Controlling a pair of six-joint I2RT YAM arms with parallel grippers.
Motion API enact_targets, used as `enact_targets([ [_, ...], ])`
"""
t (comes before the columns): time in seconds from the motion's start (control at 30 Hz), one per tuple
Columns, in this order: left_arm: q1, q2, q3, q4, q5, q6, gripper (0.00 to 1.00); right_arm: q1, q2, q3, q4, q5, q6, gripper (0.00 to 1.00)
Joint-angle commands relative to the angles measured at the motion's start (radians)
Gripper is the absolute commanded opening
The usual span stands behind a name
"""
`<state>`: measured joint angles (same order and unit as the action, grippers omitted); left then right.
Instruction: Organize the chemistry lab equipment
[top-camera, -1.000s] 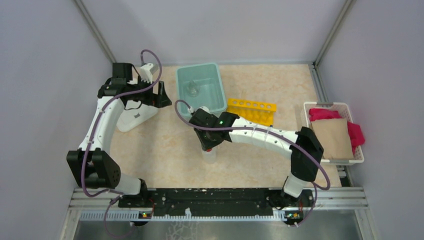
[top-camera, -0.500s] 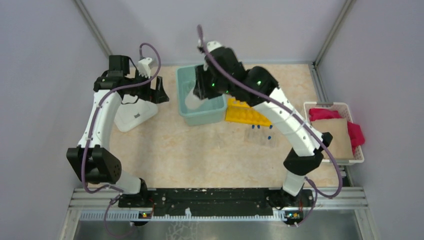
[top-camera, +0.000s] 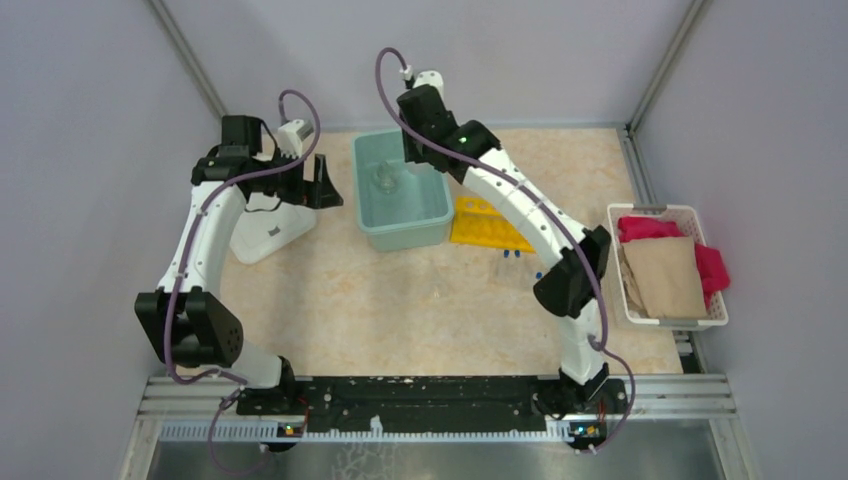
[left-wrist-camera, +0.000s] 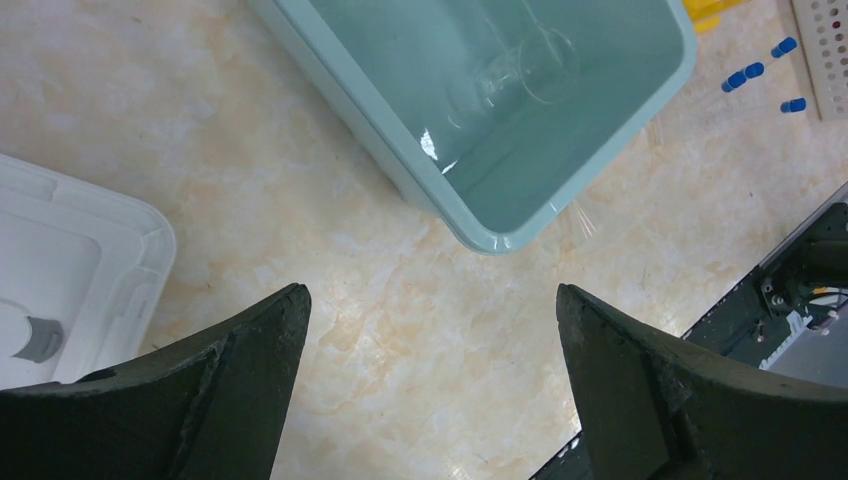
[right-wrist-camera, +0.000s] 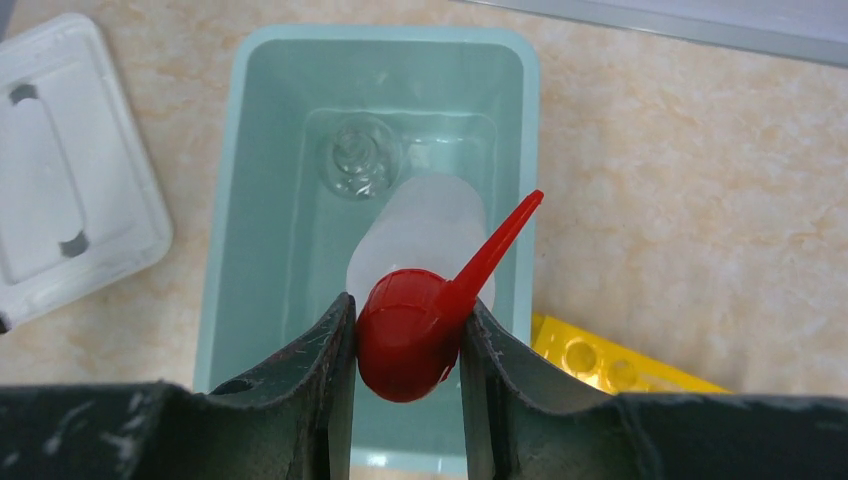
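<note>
Bottle clamped in the right hand above the tub

The squeeze bottle (right-wrist-camera: 430, 245) is gripped at its red cap by the right hand (right-wrist-camera: 405, 335). Both fingers are pressed tight against the cap, and the red nozzle is angled up and to the right. The bottle is hung cap uppermost over the inside of the pale green tub (right-wrist-camera: 232, 200). Whether its base is touching the tub floor cannot be told. A glass cup (right-wrist-camera: 360, 160) is seen on the tub floor just beside the bottle, toward the far left corner. More clear glass is caught inside the tub in the left wrist view, though how many cups are there cannot be made out.

Over on the other side, the left hand (left-wrist-camera: 430, 300) is held wide apart with nothing gripped. It is hovering above the bench (left-wrist-camera: 150, 100), between the tub and a white lid (left-wrist-camera: 90, 250) that is laid flat on the bench.

From the top view, the yellow rack (top-camera: 487, 222) is found just right of the tub, so close that touching cannot be ruled out. Blue-capped test tubes (left-wrist-camera: 752, 73) are seen lying loose on the bench, on the near side of the rack. A white basket (top-camera: 660, 210) of pink and brown cloths is set at the right edge of the bench, well apart from the tub.
</note>
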<state>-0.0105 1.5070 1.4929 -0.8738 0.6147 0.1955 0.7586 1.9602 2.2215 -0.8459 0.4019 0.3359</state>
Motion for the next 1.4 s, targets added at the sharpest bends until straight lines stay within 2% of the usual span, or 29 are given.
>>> enact_targets([
  [0.0,0.004,-0.009,-0.008,0.032,0.055,-0.025,0.99,-0.029,0.093,0.071,0.205,0.06,-0.067,0.05],
  [0.13,0.029,-0.014,-0.018,0.026,0.053,-0.023,0.99,-0.03,0.199,0.088,0.27,0.067,-0.102,0.04],
  [0.33,0.032,-0.026,-0.025,0.025,0.04,-0.014,0.99,-0.031,0.257,-0.014,0.417,0.095,-0.13,0.03],
  [0.53,0.036,-0.021,-0.029,0.019,0.046,-0.009,0.99,-0.031,0.326,-0.007,0.499,0.147,-0.164,0.03],
  [0.6,0.04,-0.02,-0.031,0.015,0.046,-0.01,0.99,-0.034,0.345,-0.002,0.518,0.16,-0.179,0.12],
  [0.7,0.048,-0.021,-0.032,0.008,0.051,-0.01,0.99,-0.039,0.374,0.025,0.49,0.157,-0.188,0.42],
  [0.73,0.05,-0.022,-0.032,0.007,0.053,-0.01,0.99,-0.039,0.377,0.03,0.47,0.156,-0.182,0.51],
  [0.77,0.052,-0.023,-0.034,0.005,0.056,-0.01,0.99,-0.04,0.373,0.031,0.451,0.142,-0.174,0.54],
  [0.97,0.061,-0.028,-0.039,-0.002,0.07,-0.007,0.99,-0.022,0.197,-0.111,0.431,0.097,-0.129,0.74],
  [1.03,0.061,-0.028,-0.04,-0.004,0.072,-0.006,0.99,-0.006,0.115,-0.161,0.416,0.103,-0.124,0.85],
  [1.17,0.063,-0.027,-0.036,-0.016,0.073,0.002,0.99,0.038,-0.057,-0.269,0.321,0.104,-0.078,0.86],
  [1.37,0.069,-0.034,-0.018,-0.047,0.065,0.023,0.99,0.193,-0.316,-0.626,0.283,0.117,-0.02,0.8],
])
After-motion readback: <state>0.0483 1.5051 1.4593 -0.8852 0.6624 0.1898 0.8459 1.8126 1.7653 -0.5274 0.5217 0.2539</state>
